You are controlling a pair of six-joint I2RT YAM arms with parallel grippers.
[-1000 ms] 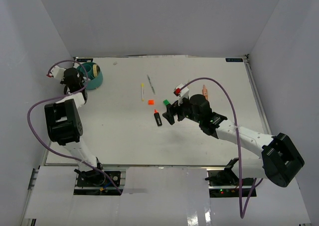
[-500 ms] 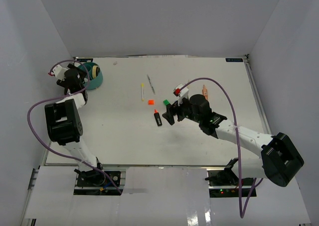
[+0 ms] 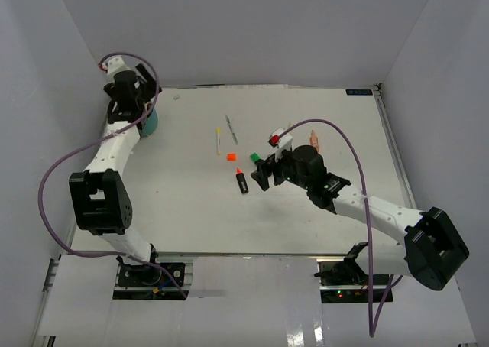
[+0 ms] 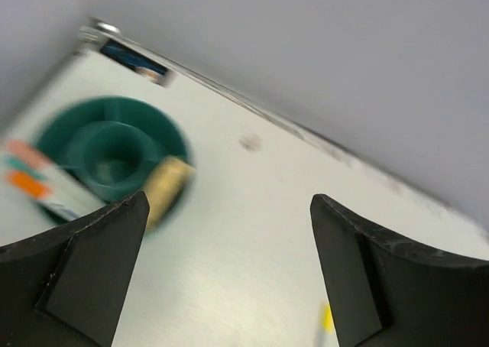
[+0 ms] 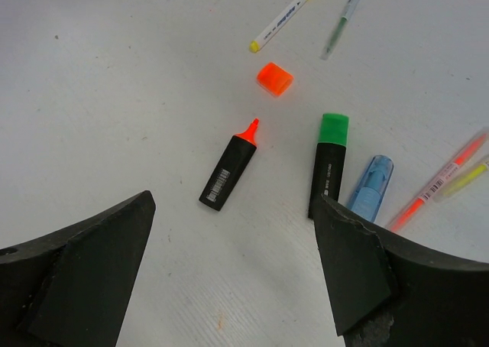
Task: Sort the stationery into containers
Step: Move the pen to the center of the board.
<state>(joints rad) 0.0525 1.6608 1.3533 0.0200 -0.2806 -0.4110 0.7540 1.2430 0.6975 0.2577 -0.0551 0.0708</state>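
L gripper (image 3: 131, 95) (image 4: 228, 209) is up at the far-left corner, over the round teal plastic organiser w/ inner dividers (image 3: 150, 122) (image 4: 114, 152). Its jaws are spread wide w/ nothing between them. A sec ago it sat lower, right on the organiser, jaws nearly closed. Since then they let go and the arm lifted toward the far wall.

L wrist view is blurred. A tan ring (image 4: 168, 188) sits at the organiser's rim; can't tell if it's inside a compartment. Pale items w/ orange and teal marks (image 4: 38, 186) are at the opposite rim, too smeared to name.

Mid white table (image 3: 176, 209), nothing shifted vs earlier:
- thin white pen w/ yellow cap (image 3: 218, 141) (image 5: 284, 14)
- thin grey-green pen (image 3: 231, 129) (image 5: 344, 11), just right of it
- small orange cap piece (image 3: 230, 157) (image 5: 274, 79)
- black highlighter w/ orange tip (image 3: 241, 181) (image 5: 228, 175), near-right of that piece
- black highlighter w/ green cap (image 3: 255, 157) (image 5: 328, 163)
- blue see-through highlighter (image 5: 369, 186), just beside the green-capped one

R gripper (image 3: 260, 175) (image 5: 233, 202) hangs over the two black highlighters, jaws wide, gripping nothing, same as before. Far-right of it lies a thin pink-orange pen (image 3: 314, 139) (image 5: 439, 180).
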